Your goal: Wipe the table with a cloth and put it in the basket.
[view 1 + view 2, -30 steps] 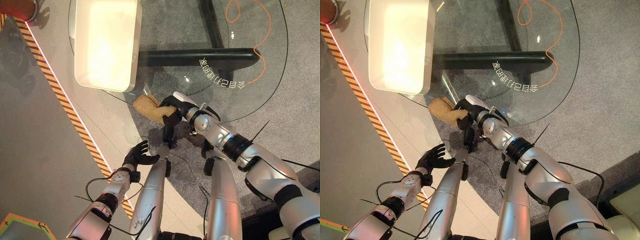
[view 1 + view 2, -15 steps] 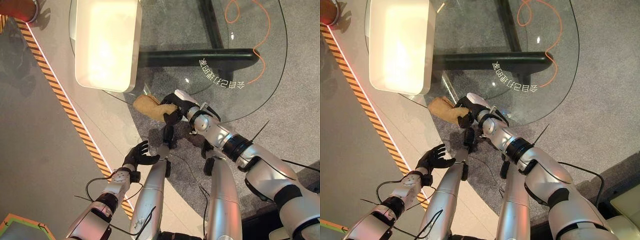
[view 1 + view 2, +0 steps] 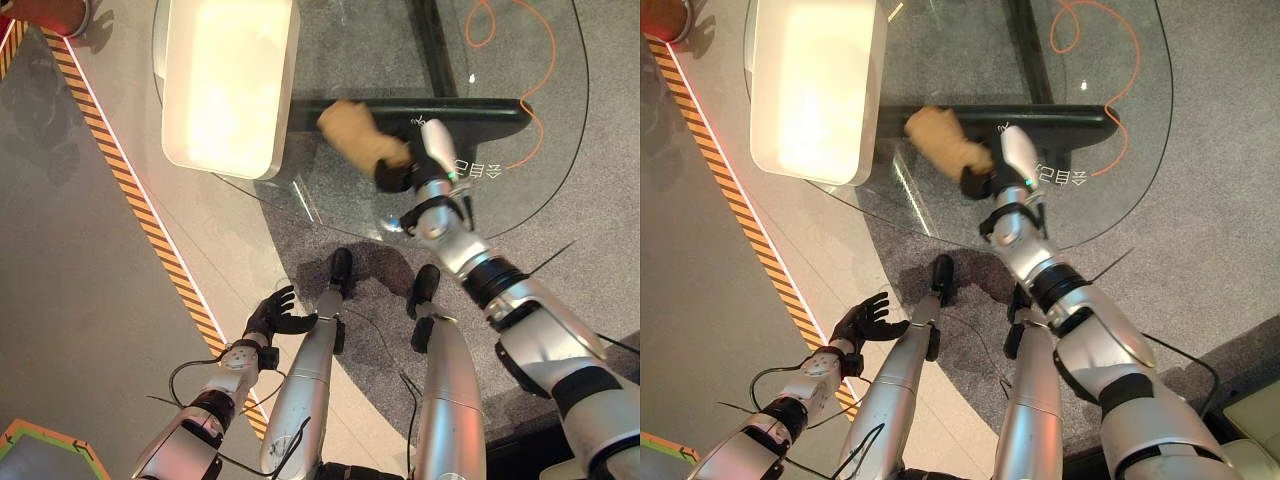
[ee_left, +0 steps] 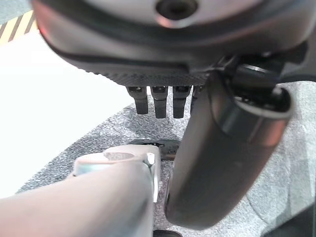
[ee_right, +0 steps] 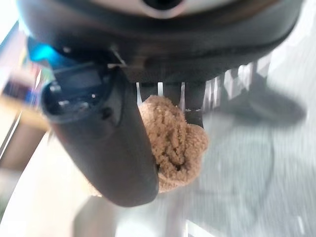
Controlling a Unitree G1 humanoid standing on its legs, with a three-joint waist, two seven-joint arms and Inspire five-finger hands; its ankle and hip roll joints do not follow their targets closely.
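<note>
Wiping is the step I judge to be in hand: my right robot hand (image 3: pixel 405 172) is out over the glass table (image 3: pixel 520 215), its fingers and thumb curled round the tan cloth (image 3: pixel 360 135), which bunches out ahead of the fingertips. In the right wrist view the cloth (image 5: pixel 170 140) sits pinched between thumb and fingers, so I have a firm hold on it. Whether the cloth presses on the glass or rides just above it I cannot tell from these views.

My left robot hand (image 3: pixel 275 315) hangs low at my side, away from the table, with fingers spread and relaxed, holding nothing.

Beyond the cloth and off to the left of my right robot hand sits a pale, shallow, rounded-rectangular basket (image 3: pixel 228 85) on the table; I take that to be where the cloth should end up. An orange line runs across the glass, off to the right of the robot hand.

For the next move, I would keep the grip closed and sweep the cloth across the glass with light downward pressure, taking care not to run off the curved edge. Once the wiping is judged enough, I would carry the cloth leftward over the basket's rim and release it inside.
</note>
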